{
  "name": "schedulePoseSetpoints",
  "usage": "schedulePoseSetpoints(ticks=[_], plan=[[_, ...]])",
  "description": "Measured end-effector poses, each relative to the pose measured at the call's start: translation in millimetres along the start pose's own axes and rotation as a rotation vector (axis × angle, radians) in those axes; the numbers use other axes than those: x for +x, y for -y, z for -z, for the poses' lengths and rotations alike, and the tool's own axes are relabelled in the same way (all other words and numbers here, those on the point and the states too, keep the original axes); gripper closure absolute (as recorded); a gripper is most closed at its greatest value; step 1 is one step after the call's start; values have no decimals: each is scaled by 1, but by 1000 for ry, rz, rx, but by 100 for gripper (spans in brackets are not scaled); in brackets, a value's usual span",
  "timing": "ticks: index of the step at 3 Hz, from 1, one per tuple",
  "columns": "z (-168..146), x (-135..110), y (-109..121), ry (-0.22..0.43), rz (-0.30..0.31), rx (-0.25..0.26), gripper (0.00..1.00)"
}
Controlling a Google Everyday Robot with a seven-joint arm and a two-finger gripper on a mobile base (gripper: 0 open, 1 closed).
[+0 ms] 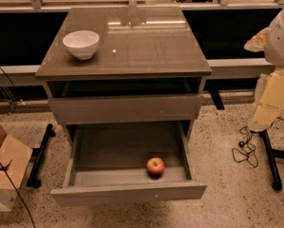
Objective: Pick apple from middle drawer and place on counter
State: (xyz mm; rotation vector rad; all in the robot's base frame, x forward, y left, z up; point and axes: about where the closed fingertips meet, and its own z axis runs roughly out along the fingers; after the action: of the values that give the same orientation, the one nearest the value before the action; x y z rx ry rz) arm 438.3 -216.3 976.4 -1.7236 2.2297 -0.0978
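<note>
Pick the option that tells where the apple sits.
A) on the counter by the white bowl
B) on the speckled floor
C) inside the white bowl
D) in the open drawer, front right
D: the apple lies in the pulled-out middle drawer, toward its front right, apart from the white bowl on the counter; the end effector is in view.

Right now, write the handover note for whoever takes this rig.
Gripper: at the right edge of the camera view, open and empty.
Apple: lying in the open middle drawer, toward the front right, nothing touching it.
Counter: a white bowl stands on its left side; no apple on it.
Done: the drawer is pulled out.
Left: bring the gripper to the apple, grasp it, lift it out and set it on the counter.
</note>
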Motion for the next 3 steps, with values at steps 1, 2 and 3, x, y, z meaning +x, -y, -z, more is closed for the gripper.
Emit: schedulePoseSetpoints(ticks=[1,2,3], plan=[[0,0,0,2,0,1,0],[-40,-3,-1,76,-17,-28,0],[-78,-6,-1,148,-34,-71,0]])
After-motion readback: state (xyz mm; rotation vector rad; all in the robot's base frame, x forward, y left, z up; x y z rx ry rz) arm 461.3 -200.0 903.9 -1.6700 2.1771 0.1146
